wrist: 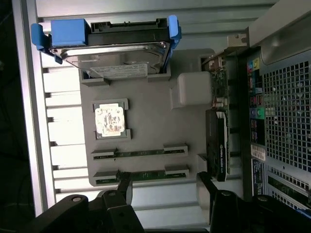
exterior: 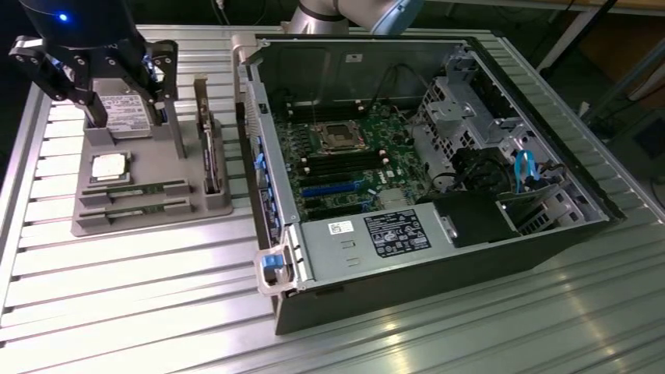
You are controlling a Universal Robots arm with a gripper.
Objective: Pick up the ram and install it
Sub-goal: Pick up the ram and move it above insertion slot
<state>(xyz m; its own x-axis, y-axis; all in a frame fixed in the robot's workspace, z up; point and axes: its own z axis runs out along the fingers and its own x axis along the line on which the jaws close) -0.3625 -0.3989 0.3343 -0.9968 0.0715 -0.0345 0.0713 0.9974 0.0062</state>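
Two ram sticks, thin green boards, lie in slots at the front of the grey holder: one ram stick (exterior: 135,189) (wrist: 141,153) and a second ram stick (exterior: 135,209) (wrist: 143,175) beside it. My gripper (exterior: 124,105) (wrist: 165,187) hangs open above the holder's back part, over the hard drive, with nothing between its fingers. In the wrist view one dark finger (wrist: 124,187) overlaps the end of the second stick. The open computer case (exterior: 582,210) lies to the exterior view's right, its motherboard (exterior: 353,160) with dark memory slots exposed.
The grey holder (exterior: 156,164) also carries a square silver processor (exterior: 109,167) (wrist: 111,120), a hard drive with blue rails (exterior: 123,111) (wrist: 114,58) and an upright card (exterior: 211,156) (wrist: 218,145). All of it rests on a slatted metal table (exterior: 135,296).
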